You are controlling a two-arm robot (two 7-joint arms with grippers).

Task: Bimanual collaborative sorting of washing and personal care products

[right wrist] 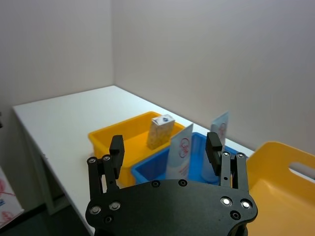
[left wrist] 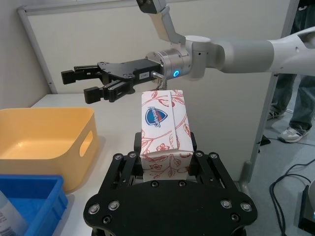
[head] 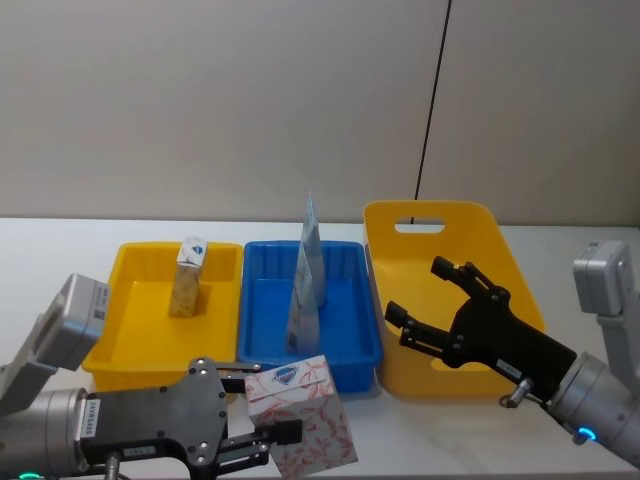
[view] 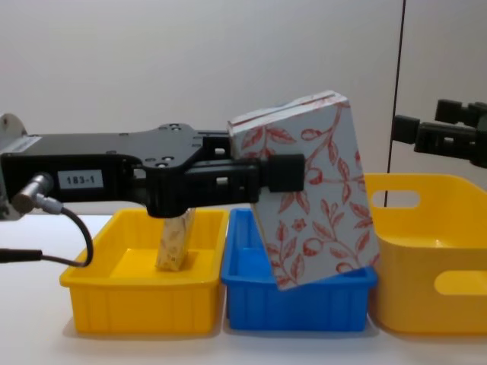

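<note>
My left gripper (head: 275, 405) is shut on a large white pack with red leaf-vine print (head: 303, 412), held tilted in the air in front of the blue tray (head: 355, 352). The left wrist view shows the pack (left wrist: 165, 125) upright between the fingers (left wrist: 195, 156). My right gripper (head: 415, 290) hangs open and empty over the large yellow basket (head: 432, 213), facing the trays. A small cream carton (head: 188, 277) stands in the left yellow tray (head: 128, 330). Pale blue-white pouches (head: 308, 270) stand upright in the blue tray.
The two trays and the basket sit side by side across the white table (head: 60, 240), with a plain wall behind. Bare tabletop lies in front of the basket (head: 450, 425) and to the far left.
</note>
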